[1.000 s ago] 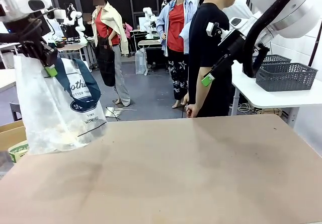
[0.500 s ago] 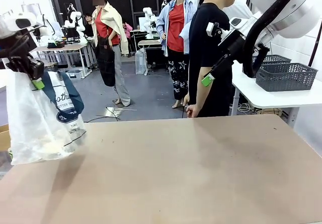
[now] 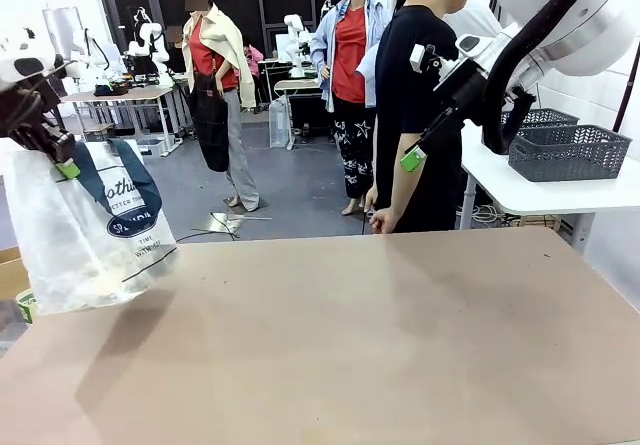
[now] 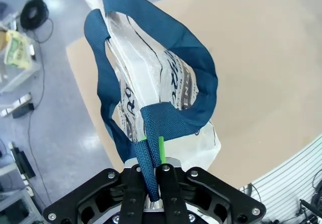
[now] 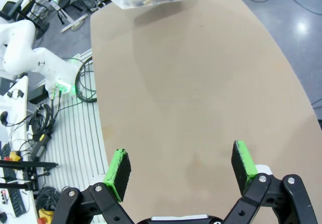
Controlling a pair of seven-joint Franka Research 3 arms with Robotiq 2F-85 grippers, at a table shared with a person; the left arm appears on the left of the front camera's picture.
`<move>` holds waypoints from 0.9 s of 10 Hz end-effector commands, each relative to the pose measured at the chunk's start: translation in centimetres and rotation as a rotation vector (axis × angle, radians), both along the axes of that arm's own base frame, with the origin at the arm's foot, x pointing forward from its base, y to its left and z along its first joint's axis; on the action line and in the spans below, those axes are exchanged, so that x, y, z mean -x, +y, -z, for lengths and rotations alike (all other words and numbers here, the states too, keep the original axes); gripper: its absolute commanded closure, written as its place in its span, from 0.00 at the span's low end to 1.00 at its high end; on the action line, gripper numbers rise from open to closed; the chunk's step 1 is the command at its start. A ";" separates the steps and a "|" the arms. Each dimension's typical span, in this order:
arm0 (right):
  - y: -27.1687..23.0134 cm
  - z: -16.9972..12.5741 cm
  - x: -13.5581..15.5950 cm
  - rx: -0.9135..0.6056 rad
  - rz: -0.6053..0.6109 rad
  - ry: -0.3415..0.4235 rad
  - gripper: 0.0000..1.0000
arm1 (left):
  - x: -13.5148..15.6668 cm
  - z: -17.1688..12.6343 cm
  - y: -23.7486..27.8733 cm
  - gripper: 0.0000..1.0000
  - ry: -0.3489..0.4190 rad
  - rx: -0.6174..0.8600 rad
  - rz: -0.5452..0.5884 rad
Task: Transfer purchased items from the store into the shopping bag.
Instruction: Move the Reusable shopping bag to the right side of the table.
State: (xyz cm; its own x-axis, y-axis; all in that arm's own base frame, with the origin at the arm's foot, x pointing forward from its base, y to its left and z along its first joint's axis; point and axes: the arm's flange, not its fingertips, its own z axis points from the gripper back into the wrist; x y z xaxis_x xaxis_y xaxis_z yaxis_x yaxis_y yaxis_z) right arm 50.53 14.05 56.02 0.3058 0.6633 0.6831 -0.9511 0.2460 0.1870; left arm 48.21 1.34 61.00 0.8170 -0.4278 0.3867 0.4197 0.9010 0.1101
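Front view: left hand [image 3: 62, 161] (clamped on a strap) has carried the shopping bag [image 3: 85, 235] farther left.

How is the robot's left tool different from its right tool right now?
The left tool is shut tight on the shopping bag's blue strap; the right tool is wide open and holds nothing. The left tool sits by the table's left edge with the bag hanging below; the right tool hovers high above the table. Both have green pads.
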 end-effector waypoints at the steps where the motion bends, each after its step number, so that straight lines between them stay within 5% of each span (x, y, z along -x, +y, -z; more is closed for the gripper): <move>1: 0.2 0.1 0.0 0.005 0.012 -0.007 0.00 | -0.6 0.0 1.2 1.00 -0.065 0.027 0.033; 3: 0.2 0.1 0.0 0.005 0.012 -0.007 0.00 | -0.7 -0.6 0.7 1.00 -0.066 0.031 -0.066; 4: 0.2 0.1 0.0 0.005 0.012 -0.007 0.00 | -0.7 0.7 0.8 1.00 -0.024 0.006 0.009; 6: 0.2 0.1 0.0 0.005 0.012 -0.007 0.00 | -0.8 1.1 0.9 1.00 -0.016 0.015 -0.010; 9: 0.2 0.1 0.0 0.005 0.012 -0.007 0.00 | -1.8 2.9 2.4 1.00 -0.144 0.011 -0.036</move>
